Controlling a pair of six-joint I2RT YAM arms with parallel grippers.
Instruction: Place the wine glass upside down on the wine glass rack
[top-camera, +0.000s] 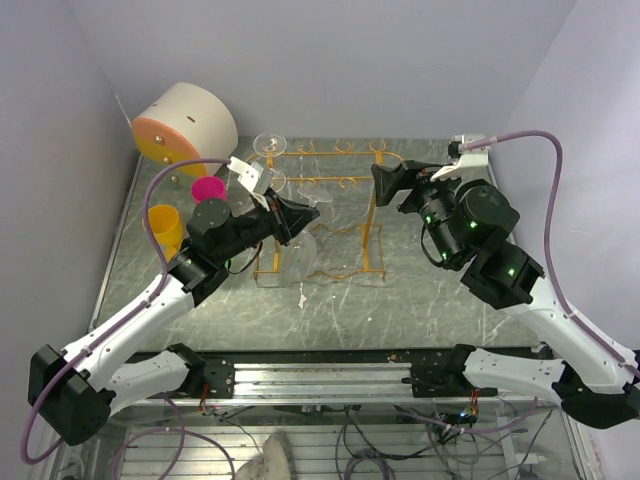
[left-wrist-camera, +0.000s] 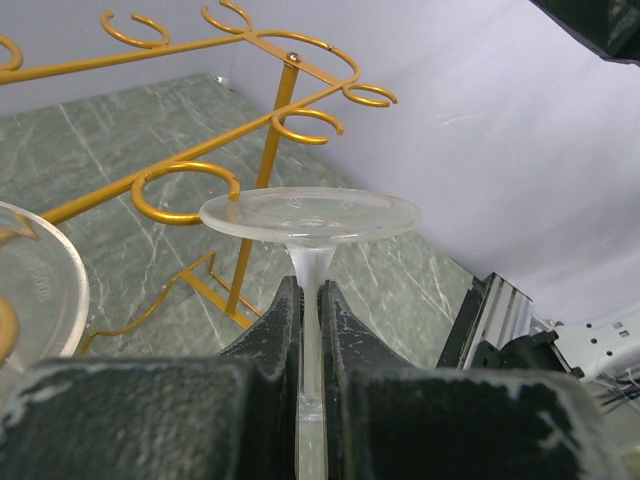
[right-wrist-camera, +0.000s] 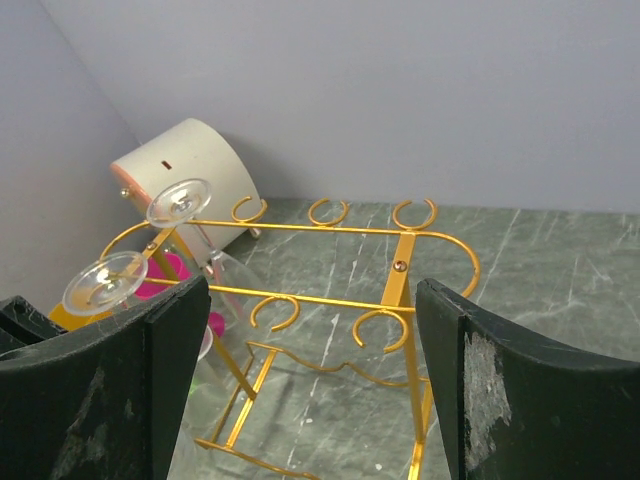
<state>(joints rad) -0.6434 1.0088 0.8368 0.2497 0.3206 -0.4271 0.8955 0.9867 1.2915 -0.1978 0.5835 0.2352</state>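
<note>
Far left, back corner: beige drum box (top-camera: 195, 115) lying on its side, orange face turned left. In front of it sit a yellow cup (top-camera: 167, 228) and a pink cup (top-camera: 209, 189), near each other, both on the green marbled table (top-camera: 400, 300).

Left gripper (left-wrist-camera: 310, 295): fingers nearly together, clamped on the stem of the wine glass (left-wrist-camera: 310, 215). The glass is upside down, foot up, bowl below the fingers. The foot is level with the top frame of the rack (right-wrist-camera: 402, 262), at its left end on the near side, just beside a loop hook. In the left wrist view the foot's edge overlaps that hook; can't tell if they touch. The stem is not inside a loop.

Second glass (top-camera: 270, 143): hangs upside down at the rack's far left corner, foot on top of the frame, bowl underneath.

The rack stands upright mid-table: gold wire, oval top frame with loops, slim legs.

Right gripper (right-wrist-camera: 310, 400): fingers wide apart, holding nothing. It sits off the rack's right end, looking across the top frame from slightly above, apart from the wire.
</note>
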